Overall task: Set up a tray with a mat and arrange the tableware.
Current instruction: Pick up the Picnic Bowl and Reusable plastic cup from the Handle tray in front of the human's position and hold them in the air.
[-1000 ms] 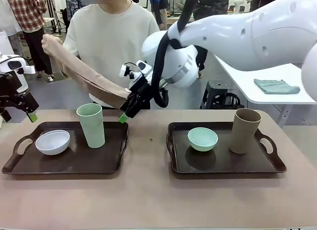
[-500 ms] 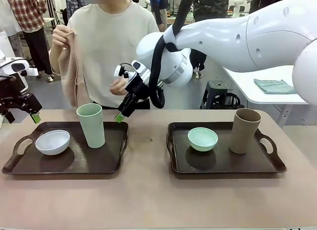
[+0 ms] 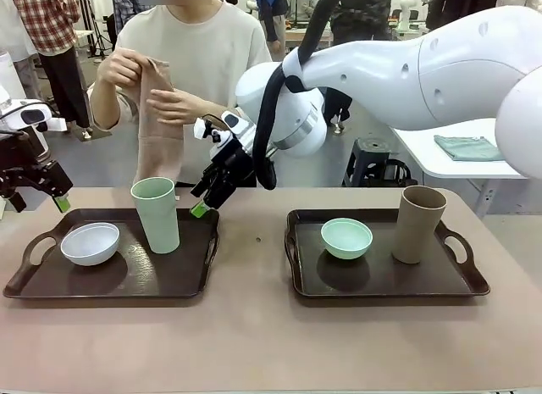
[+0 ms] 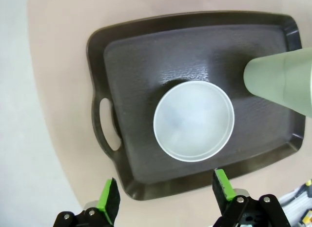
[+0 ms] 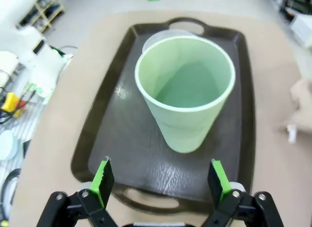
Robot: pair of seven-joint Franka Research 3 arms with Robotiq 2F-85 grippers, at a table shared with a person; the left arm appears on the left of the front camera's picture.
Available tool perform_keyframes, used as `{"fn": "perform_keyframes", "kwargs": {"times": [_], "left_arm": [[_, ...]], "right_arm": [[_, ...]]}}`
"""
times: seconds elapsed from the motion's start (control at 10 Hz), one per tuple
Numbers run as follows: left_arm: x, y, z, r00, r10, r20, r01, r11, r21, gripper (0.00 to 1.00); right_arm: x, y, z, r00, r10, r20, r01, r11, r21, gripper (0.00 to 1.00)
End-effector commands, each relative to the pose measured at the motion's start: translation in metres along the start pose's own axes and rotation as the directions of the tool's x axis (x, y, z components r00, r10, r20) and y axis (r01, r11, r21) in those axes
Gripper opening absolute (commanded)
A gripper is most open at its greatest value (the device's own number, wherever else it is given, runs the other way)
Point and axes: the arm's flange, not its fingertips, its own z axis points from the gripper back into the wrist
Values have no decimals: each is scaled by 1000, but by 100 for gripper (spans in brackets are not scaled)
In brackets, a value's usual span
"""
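The right gripper [image 5: 160, 183] hangs empty with its fingers spread wide. The pale-green tumbler [image 5: 185, 90] stands upright just ahead of it on the left tray [image 5: 112, 134]. The left gripper [image 4: 165, 197], also spread and empty, hovers above the white bowl [image 4: 193, 120] in that same tray. Beyond the right gripper, the person [image 3: 212, 63] holds up a tan cloth [image 3: 158, 140], probably the mat. Well off to its side, the mint-green bowl [image 3: 346, 237] and the tan-brown tumbler [image 3: 418, 224] sit in a second tray [image 3: 373, 280] on the tabletop [image 3: 254, 343].

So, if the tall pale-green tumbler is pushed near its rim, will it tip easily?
Probably: the pale-green tumbler is tall and narrows toward its base, so a high push may topple it. It looks empty and thin-walled, so likely light.
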Motion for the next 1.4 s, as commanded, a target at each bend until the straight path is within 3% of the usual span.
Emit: {"fn": "perform_keyframes", "kwargs": {"times": [0.0, 0.2, 0.6, 1.3], "left_arm": [[4, -1, -10, 999, -41, 9, 41, 999, 19, 100], [7, 2, -24, 998, -54, 39, 53, 998, 13, 100], [14, 9, -50, 993, -95, 68, 98, 994, -46, 100], [27, -2, -76, 990, -133, 42, 135, 990, -52, 100]], "right_arm": [[-9, -6, -4, 994, 52, 99, -56, 998, 32, 100], [-18, -12, -10, 991, 20, 133, -17, 1000, -22, 100], [-20, -28, -48, 987, 3, 163, 0, 1000, -22, 100], [-20, -37, -88, 983, -8, 183, 18, 998, -56, 100]]}}
